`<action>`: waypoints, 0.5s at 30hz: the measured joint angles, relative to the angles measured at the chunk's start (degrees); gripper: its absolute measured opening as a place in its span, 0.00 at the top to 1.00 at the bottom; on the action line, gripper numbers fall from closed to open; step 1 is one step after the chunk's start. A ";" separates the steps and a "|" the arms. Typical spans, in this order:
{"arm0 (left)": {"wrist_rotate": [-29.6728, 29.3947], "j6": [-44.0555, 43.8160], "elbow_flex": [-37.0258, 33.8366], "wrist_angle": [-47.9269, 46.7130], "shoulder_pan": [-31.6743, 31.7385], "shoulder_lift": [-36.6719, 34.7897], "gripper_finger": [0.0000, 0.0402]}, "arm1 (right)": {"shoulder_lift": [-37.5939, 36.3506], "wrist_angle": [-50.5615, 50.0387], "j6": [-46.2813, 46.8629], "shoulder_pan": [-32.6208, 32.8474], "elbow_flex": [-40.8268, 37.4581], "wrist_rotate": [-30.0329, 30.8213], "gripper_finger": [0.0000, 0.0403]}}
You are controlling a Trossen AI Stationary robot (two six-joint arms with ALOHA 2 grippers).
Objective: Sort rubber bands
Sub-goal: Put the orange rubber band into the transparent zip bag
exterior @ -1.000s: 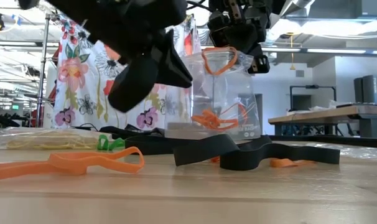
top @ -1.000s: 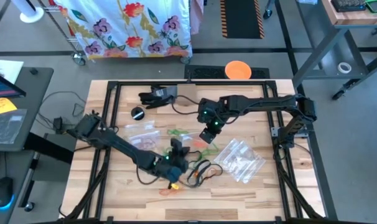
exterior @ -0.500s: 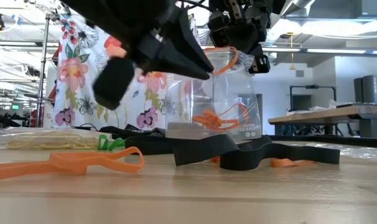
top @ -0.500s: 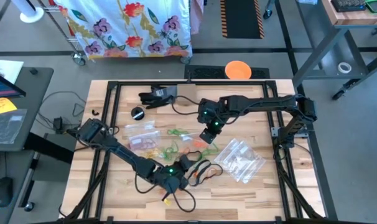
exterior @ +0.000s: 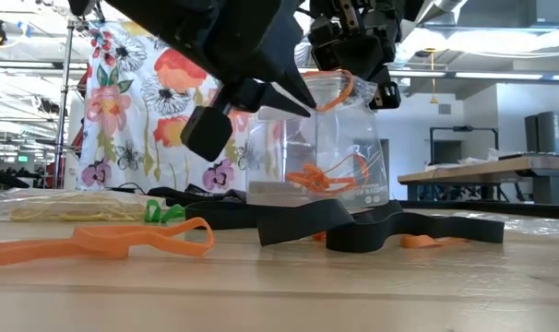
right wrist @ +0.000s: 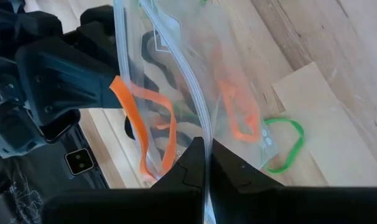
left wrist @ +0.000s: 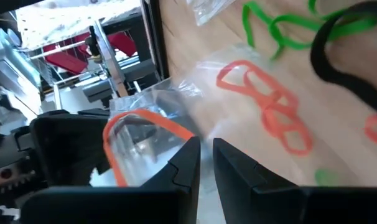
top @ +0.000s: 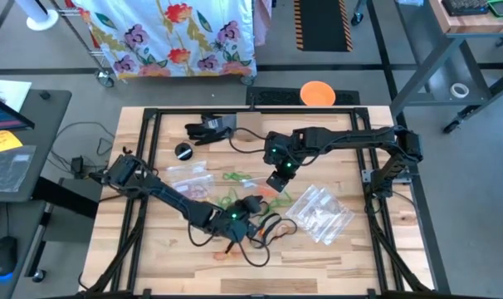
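High view, from the left: the left arm reaches in across the wooden desk (top: 334, 249), and its left gripper (top: 250, 205) sits low near the middle, over the scatter of rubber bands (top: 235, 199). In its wrist picture the fingers stand narrowly apart with a slim gap and nothing visible between them. Loose green and orange bands lie on the wood just beside it, and a wide black band (exterior: 353, 226) lies flat toward the front edge, with an orange band (exterior: 123, 242) stretched out nearer the low camera.

A flat clear bag with bands (top: 191, 178) lies on the desk left of centre. A little right of the left gripper, the right gripper (top: 278, 180) hangs above the desk, pinched tight on the top edge of an upright clear zip bag (exterior: 321, 148); orange bands sit inside it, one draped at its mouth. The two grippers crowd close together.

Further right, more clear bags (top: 319, 214) lie flat, with bare wood beyond them to the desk's right edge.
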 joint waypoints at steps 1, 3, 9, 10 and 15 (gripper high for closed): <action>0.02 1.19 0.00 0.63 0.16 0.00 0.91 | 0.00 0.00 0.00 0.00 0.00 0.00 0.99; -0.01 3.53 0.00 1.59 0.21 0.00 0.91 | 0.00 0.00 -0.02 0.00 0.00 0.00 0.99; 0.17 9.44 0.00 6.25 0.12 0.00 0.91 | 0.00 -0.02 -0.17 0.00 0.02 0.00 0.99; 0.21 9.97 0.00 6.80 0.14 0.00 0.91 | 0.00 -0.02 -0.17 0.00 0.00 0.00 0.99; 0.44 11.00 -0.02 7.14 1.27 -0.02 0.91 | 0.00 -0.02 -0.17 0.00 0.00 0.00 0.99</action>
